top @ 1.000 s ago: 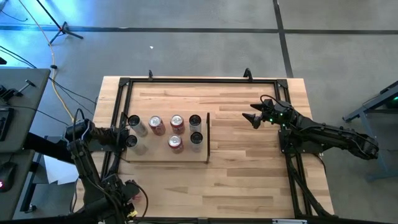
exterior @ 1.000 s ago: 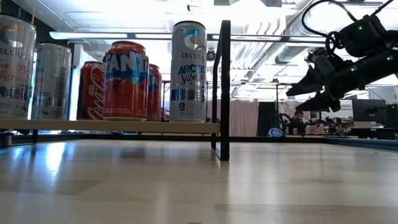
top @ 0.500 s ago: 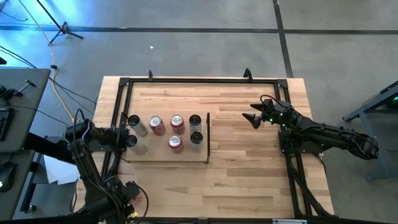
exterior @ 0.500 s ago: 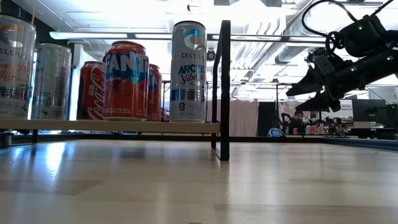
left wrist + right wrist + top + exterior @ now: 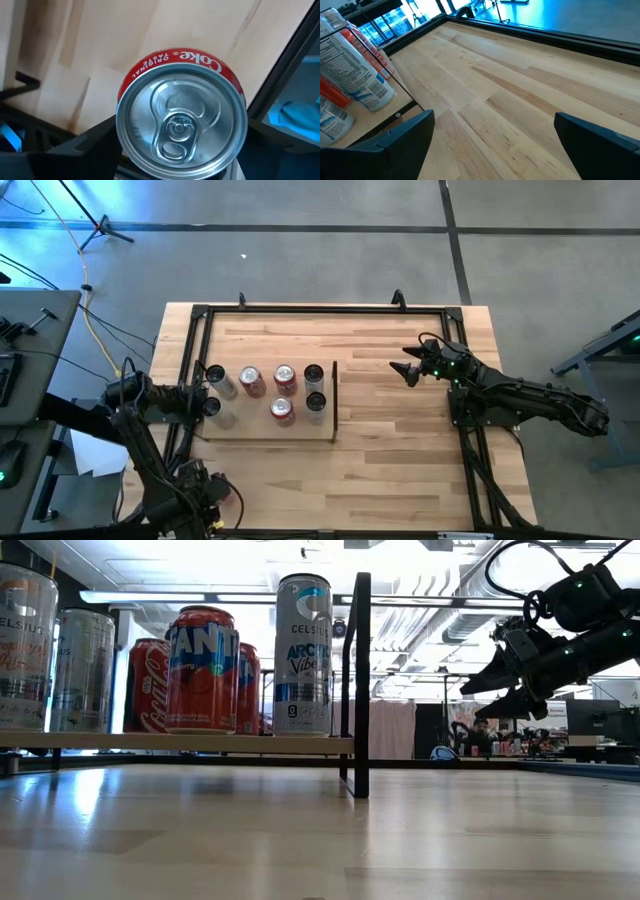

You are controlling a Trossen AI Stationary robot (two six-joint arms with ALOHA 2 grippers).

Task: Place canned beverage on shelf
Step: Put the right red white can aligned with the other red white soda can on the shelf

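A red Coke can [image 5: 181, 117] fills the left wrist view, its top toward the camera, between the dark fingers of my left gripper [image 5: 182, 146]. That gripper is at the table's left edge [image 5: 195, 395], where the arm hides the can from above. The shelf [image 5: 255, 430] is a pale panel with a dark upright strip [image 5: 335, 400] on its right end. Several cans stand on it, among them a Fanta can [image 5: 202, 670] and a silver Celsius can [image 5: 303, 655]. My right gripper [image 5: 408, 368] is open and empty, above the table right of the shelf. My left gripper has the Coke can's side wall [image 5: 123, 96] between its two fingers [image 5: 95, 142], one on each side just below the rim. The can's own top hides the places of contact. Whether its base is on the table or lifted clear, I cannot tell.
A black metal frame [image 5: 192, 340] runs around the tabletop; its bar also shows beside the held can [image 5: 285, 55]. Bare wood [image 5: 400, 450] lies between the shelf's strip and the right arm. The shelf has bare panel along its near edge.
My left arm's rear links at the table's left edge have shifted a little. The cans on the shelf and my right gripper have kept still.
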